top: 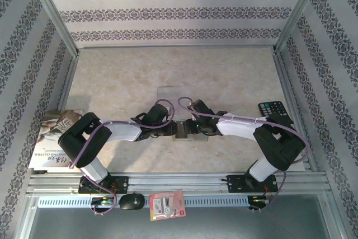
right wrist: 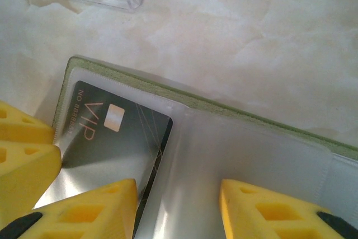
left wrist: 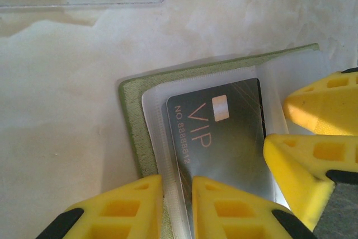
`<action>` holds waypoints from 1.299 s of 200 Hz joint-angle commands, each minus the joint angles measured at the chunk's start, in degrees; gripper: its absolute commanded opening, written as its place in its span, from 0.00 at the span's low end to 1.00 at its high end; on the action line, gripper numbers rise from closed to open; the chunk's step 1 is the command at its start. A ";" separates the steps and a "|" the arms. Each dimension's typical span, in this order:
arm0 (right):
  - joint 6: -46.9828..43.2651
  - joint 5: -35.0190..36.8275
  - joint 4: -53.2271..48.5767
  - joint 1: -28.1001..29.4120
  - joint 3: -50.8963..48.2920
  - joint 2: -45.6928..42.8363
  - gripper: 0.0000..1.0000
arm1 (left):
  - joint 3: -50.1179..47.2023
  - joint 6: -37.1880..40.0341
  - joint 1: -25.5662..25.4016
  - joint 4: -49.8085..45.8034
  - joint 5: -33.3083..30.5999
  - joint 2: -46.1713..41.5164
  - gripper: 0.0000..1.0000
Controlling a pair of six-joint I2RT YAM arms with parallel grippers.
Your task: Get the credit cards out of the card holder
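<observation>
Near the middle of the tabletop's [top: 235, 76] near edge, the left tool [left wrist: 177, 187] is over the open card holder [left wrist: 130, 132] while the right tool [right wrist: 178, 190], jaws apart, straddles the pocketed dark credit card's [left wrist: 224, 149] inner long edge, which appears to run toward the far edge.

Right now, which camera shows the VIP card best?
Left wrist: the VIP card is big, lettering readable. Right wrist shows that card partly hidden. From the top it's too small inside the card holder.

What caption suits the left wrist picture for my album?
Left gripper is over the green card holder while a dark VIP card sits inside.
</observation>
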 commanded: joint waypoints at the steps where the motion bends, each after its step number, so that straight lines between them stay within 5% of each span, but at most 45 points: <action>1: -0.35 2.82 -4.04 0.76 -0.22 2.48 0.45 | -1.59 -0.38 0.25 -2.54 1.19 1.07 0.20; 135: 0.92 13.40 -11.08 -0.22 -2.10 -3.30 0.44 | -2.17 -0.60 0.32 -2.28 1.38 0.98 0.21; 170: -0.24 3.25 -7.00 -0.65 -2.35 -13.62 0.36 | -2.20 -1.08 0.32 -1.75 1.82 1.24 0.21; 208: 6.28 -15.95 -0.15 -1.92 -1.65 -7.96 0.27 | -2.30 -1.17 0.32 -1.75 1.64 0.57 0.20; 260: 11.55 -19.05 5.79 -3.74 -4.94 -3.35 0.21 | -2.54 -1.12 0.30 -1.66 1.72 0.53 0.21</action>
